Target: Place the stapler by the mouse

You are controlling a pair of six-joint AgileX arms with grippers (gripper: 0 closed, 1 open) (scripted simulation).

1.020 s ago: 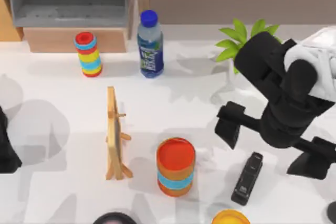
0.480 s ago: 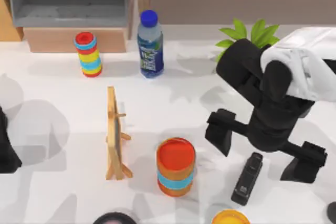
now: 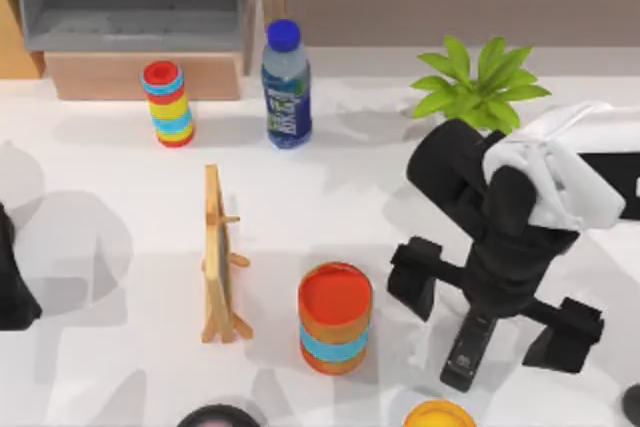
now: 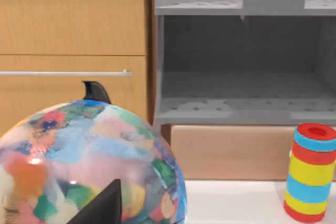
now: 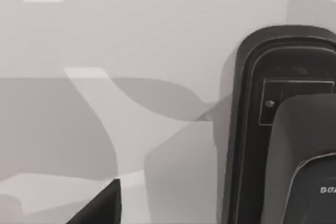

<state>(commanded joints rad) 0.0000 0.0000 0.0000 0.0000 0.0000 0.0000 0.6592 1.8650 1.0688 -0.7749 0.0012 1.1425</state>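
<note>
Writing: "DU…" in pale letters on the stapler (image 5: 283,129), rest cut off.
Stapler: glossy black, slim, rounded end; lies on the white table (image 3: 120,347), front right, near the striped can (image 3: 335,317).
Right gripper (image 3: 495,309): fingers spread wide, above stapler; lower and further left than before.
Left arm: parked at left edge.

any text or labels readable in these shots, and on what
"DUA": white letters on the stapler, cut off by the picture's edge in the right wrist view.
Water bottle: blue label with marks too blurred to read.
Nothing else carries legible text.
</note>
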